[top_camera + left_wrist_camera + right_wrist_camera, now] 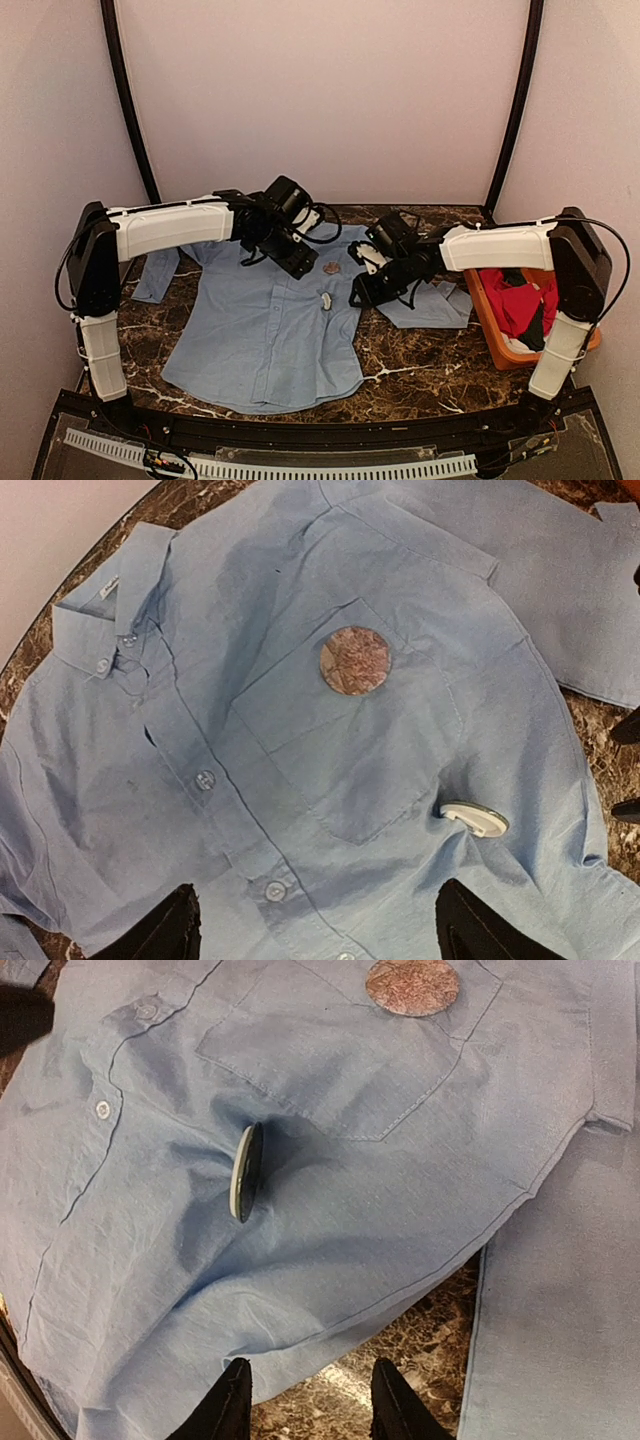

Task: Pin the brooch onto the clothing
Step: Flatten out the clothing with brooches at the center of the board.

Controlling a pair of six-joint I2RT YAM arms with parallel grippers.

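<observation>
Two grippers hang above the light blue shirt (250,330), which lies spread front up on the marble table (420,365). The left gripper (315,930) has its fingers wide apart and holds nothing. The right gripper (312,1405) is also apart and empty. The round brooch (246,1172) stands on edge in the cloth just below the chest pocket (340,750). A brown mottled disc (355,660) lies flat on that pocket.

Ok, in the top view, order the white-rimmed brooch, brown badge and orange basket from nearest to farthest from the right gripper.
1. white-rimmed brooch, just left of the right gripper.
2. brown badge, up and left, only slightly farther.
3. orange basket, far off to its right.
</observation>
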